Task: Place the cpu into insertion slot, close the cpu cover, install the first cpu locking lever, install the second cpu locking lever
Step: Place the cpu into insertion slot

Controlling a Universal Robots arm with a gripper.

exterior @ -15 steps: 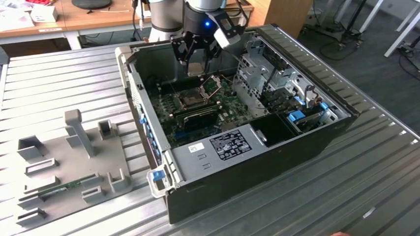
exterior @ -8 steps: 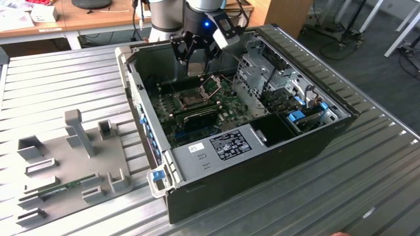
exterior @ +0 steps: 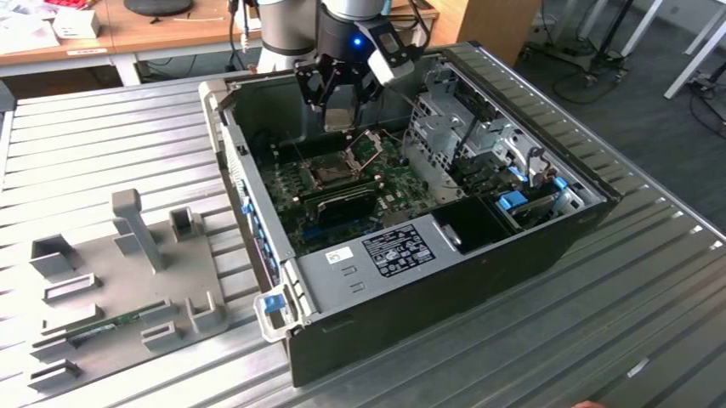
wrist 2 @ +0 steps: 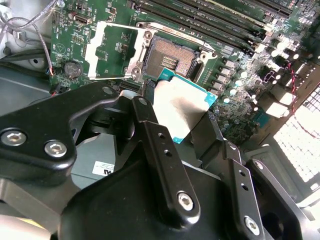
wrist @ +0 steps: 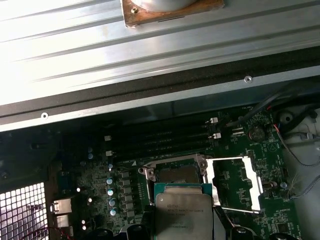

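Observation:
My gripper hangs over the open computer case, shut on the cpu, a flat square chip with a grey metal top and a green edge. In both wrist views the cpu is held level well above the motherboard, beside the insertion slot and apart from it. The slot lies bare, its pin field visible. The cpu cover, a silver frame, is swung open and lies flat on the board next to the slot. Black fingers flank the chip on two sides.
Long black memory slots run beside the socket. The case walls and a drive cage surround the board. A labelled metal box fills the case's near end. A grey fixture plate with holders lies at the exterior view's left.

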